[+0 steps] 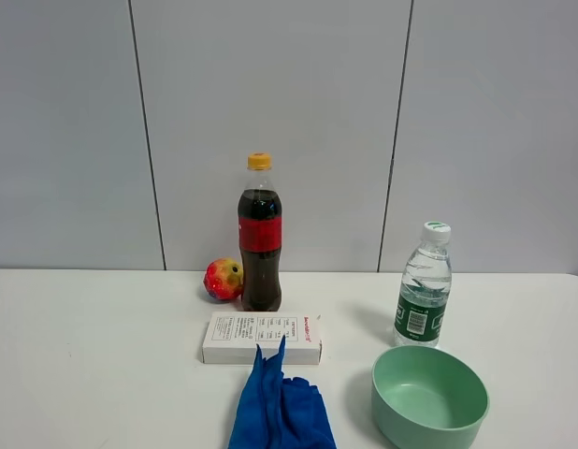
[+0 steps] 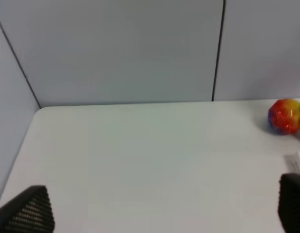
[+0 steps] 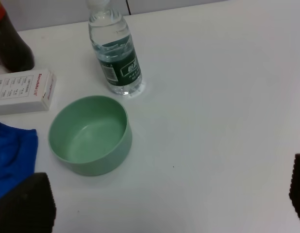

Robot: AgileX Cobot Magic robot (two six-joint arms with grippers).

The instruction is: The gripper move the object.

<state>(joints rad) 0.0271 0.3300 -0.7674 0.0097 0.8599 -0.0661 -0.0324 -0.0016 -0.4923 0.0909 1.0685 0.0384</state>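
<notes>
Upright, cola bottle (image 1: 260, 234) beside apple (image 1: 223, 279), well apart from both grippers' jaws, spread wide, empty

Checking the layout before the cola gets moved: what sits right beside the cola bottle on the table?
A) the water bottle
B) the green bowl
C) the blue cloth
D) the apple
D: in the high view the apple sits close against the left of the cola bottle, while the bowl, water bottle and blue cloth lie apart from it.

White box (image 1: 262, 338): red logo, table print, unreadable. Water bottle (image 3: 116, 56) label illegible.
</notes>
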